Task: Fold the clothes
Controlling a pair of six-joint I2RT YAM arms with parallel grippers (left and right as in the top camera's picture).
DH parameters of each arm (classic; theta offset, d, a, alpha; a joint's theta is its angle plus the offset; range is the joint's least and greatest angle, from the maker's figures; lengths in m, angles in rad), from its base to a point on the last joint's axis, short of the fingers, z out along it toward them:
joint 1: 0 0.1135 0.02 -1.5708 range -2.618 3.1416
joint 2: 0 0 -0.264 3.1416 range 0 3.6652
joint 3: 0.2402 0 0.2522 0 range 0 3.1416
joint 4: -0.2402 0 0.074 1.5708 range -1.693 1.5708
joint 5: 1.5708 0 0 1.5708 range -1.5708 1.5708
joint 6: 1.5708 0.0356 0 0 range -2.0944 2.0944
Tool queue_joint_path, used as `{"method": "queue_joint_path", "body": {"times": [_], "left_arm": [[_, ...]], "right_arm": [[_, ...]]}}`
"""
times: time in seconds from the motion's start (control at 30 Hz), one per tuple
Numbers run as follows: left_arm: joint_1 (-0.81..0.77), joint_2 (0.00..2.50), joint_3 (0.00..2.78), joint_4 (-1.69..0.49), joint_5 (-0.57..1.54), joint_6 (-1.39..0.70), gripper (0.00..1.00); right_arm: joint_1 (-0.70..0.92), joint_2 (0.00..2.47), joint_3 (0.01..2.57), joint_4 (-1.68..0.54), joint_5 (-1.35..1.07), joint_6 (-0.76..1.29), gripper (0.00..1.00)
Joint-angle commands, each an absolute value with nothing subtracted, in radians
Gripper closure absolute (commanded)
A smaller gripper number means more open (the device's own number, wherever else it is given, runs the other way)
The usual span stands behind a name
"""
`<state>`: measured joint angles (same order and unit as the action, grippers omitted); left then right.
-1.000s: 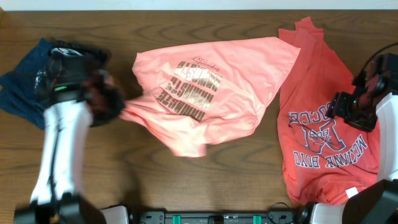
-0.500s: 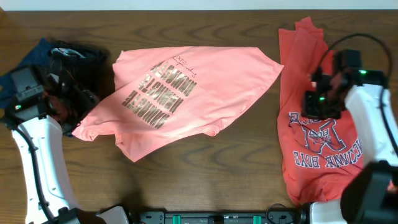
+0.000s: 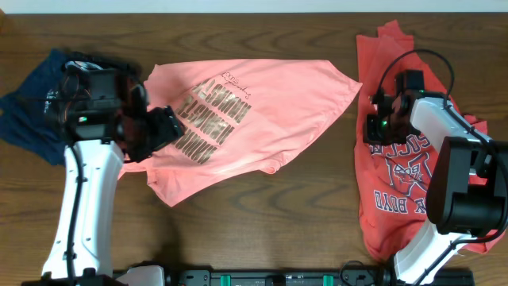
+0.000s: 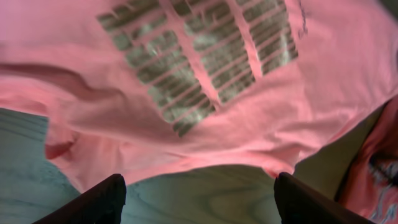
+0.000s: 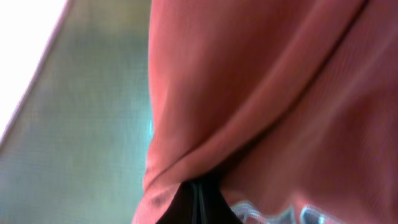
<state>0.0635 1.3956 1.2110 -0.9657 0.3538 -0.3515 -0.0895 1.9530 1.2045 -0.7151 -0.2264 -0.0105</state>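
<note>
A pink shirt [image 3: 254,111] with a dark print lies spread face up at the table's middle. My left gripper [image 3: 164,129] hovers over its left part, open. In the left wrist view the pink shirt [image 4: 205,81] fills the top, and bare wood shows between the two dark fingertips [image 4: 93,202] of the left gripper [image 4: 199,205]. A red shirt [image 3: 405,183] with a white crest lies at the right. My right gripper [image 3: 373,127] sits at its left edge, shut on a fold of the red shirt [image 5: 280,93]. The right gripper [image 5: 198,202] has its jaws pressed together on the cloth.
A dark blue garment [image 3: 32,119] lies bunched at the far left, partly under the left arm. The brown wooden table [image 3: 302,222] shows between and in front of the shirts. A corner of the red shirt [image 4: 379,180] appears in the left wrist view.
My left gripper dragged the pink shirt leftward, let it go and opened, then moved back right over it. My right gripper moved to the red shirt's left edge and shut on it.
</note>
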Motion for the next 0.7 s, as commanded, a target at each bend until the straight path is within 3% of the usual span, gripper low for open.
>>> {"method": "queue_joint_path", "body": {"times": [0.0,0.17,0.43,0.6,0.67], "left_arm": [[0.008,1.423,1.195,-0.982,0.327,-0.353,0.23],[-0.051,1.464,1.195,-1.024,0.327,-0.352,0.23],[-0.070,1.539,1.195,-1.119,0.321,-0.350,0.17],[-0.070,1.566,1.195,-1.140,0.320,-0.350,0.15],[-0.070,1.572,1.195,-1.144,0.320,-0.350,0.09]], "right_arm": [[-0.139,2.030,1.194,-0.653,-0.014,0.039,0.99],[-0.280,2.031,1.197,-0.616,0.199,0.127,0.98],[-0.629,2.031,1.244,-0.657,0.247,0.287,0.78],[-0.777,2.019,1.334,-0.701,-0.140,0.252,0.66],[-0.792,2.002,1.362,-0.701,-0.363,0.173,0.63]]}}
